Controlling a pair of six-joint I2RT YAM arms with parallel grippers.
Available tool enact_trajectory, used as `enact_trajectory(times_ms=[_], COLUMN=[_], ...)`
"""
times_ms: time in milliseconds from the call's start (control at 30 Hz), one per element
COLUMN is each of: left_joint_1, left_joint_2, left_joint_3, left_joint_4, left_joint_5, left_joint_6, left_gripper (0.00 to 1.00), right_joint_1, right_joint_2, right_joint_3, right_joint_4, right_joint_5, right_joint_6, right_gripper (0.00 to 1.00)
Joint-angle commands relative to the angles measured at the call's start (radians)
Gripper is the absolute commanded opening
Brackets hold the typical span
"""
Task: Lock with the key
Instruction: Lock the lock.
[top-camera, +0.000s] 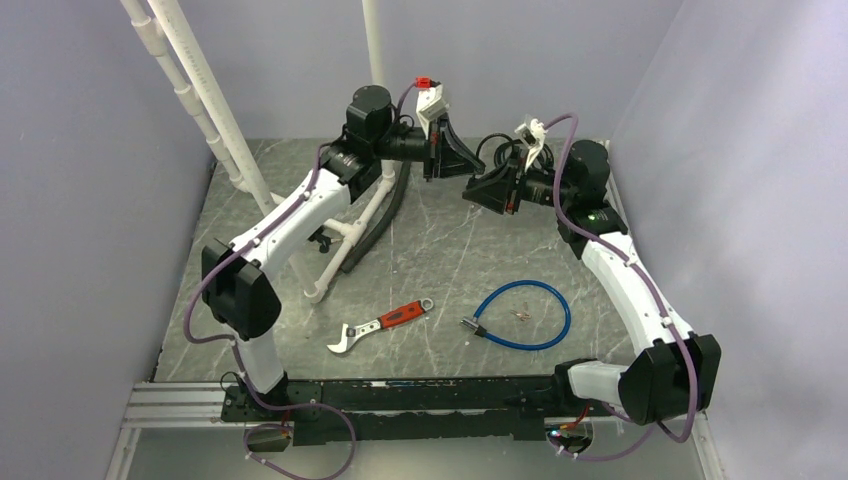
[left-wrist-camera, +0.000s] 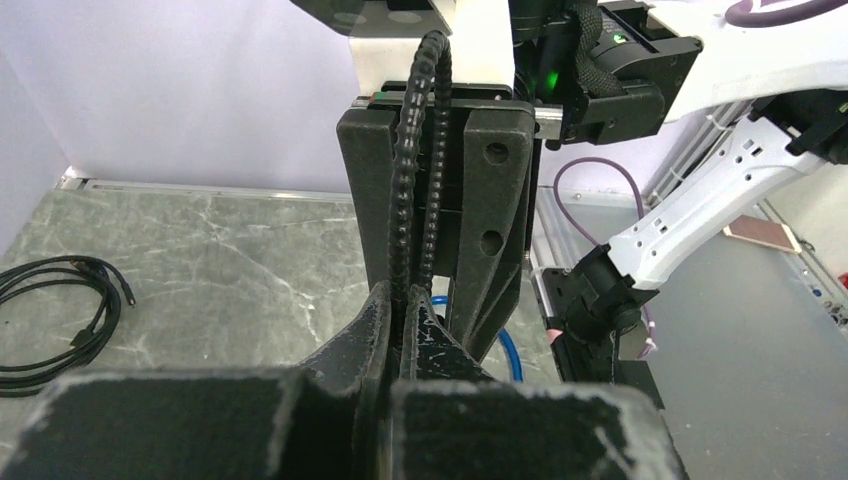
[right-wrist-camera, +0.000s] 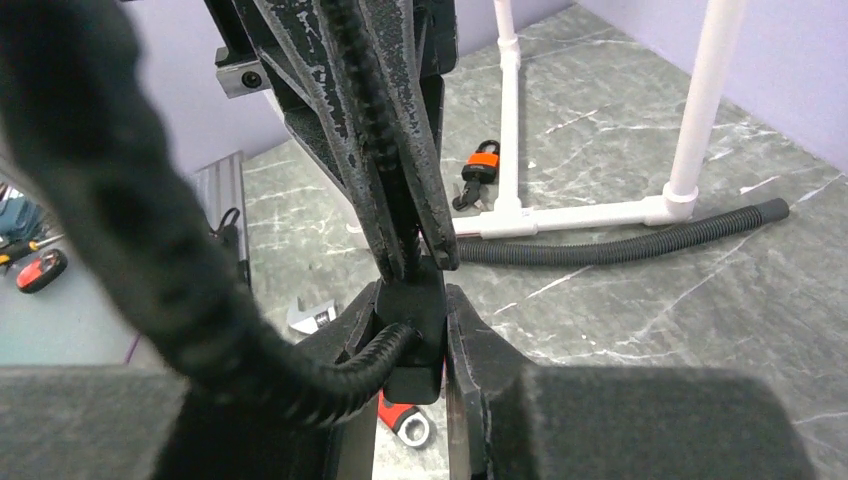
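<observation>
A black cable lock is held in the air at the back middle between both grippers. My left gripper (top-camera: 460, 165) is shut on its ribbed black cable (left-wrist-camera: 403, 220), pinched between the fingertips in the left wrist view (left-wrist-camera: 405, 300). My right gripper (top-camera: 480, 190) is shut on the black lock body (right-wrist-camera: 415, 320), where the cable end enters. The two grippers face each other tip to tip. Small keys (top-camera: 520, 314) lie on the table inside the loop of a blue cable lock (top-camera: 548, 300).
A red-handled wrench (top-camera: 380, 325) lies at the front middle. A white PVC pipe frame (top-camera: 340, 225) and a black corrugated hose (top-camera: 385, 215) are at the back left. A small orange-and-black item (right-wrist-camera: 480, 170) lies by the pipe. A coiled black cord (left-wrist-camera: 60, 320) lies on the table.
</observation>
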Motion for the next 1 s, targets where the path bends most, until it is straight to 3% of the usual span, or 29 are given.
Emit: enact_trajectory(times_ms=[0, 367, 467, 533, 633, 800, 967], left_joint_1=[-0.013, 0.036, 0.039, 0.041, 0.048, 0.068, 0.070], left_joint_2=[0.044, 0.041, 0.035, 0.018, -0.028, -0.130, -0.127], left_joint_3=[0.031, 0.214, 0.253, 0.243, 0.153, -0.111, -0.222], left_joint_4=[-0.255, -0.137, -0.104, -0.050, 0.008, 0.118, 0.180], left_joint_5=[0.070, 0.006, -0.003, -0.020, -0.071, -0.162, -0.134], left_joint_6=[0.132, 0.040, 0.001, -0.039, -0.081, -0.126, -0.188], left_gripper=[0.00, 0.29, 0.49, 0.57, 0.58, 0.49, 0.47], right_joint_1=[0.001, -0.017, -0.018, -0.021, -0.036, -0.080, -0.094], right_joint_2=[-0.019, -0.031, -0.031, -0.031, -0.027, -0.023, -0.026], right_joint_3=[0.063, -0.040, -0.056, -0.065, -0.079, -0.093, -0.081], right_joint_4=[0.252, 0.310, 0.316, 0.330, 0.384, 0.485, 0.470], right_joint_5=[0.031, 0.066, 0.072, 0.081, 0.100, 0.180, 0.235], right_joint_6=[0.066, 0.183, 0.196, 0.211, 0.286, 0.480, 0.565], right_gripper=[0.00, 0.00, 0.00, 0.00, 0.00, 0.00, 0.00])
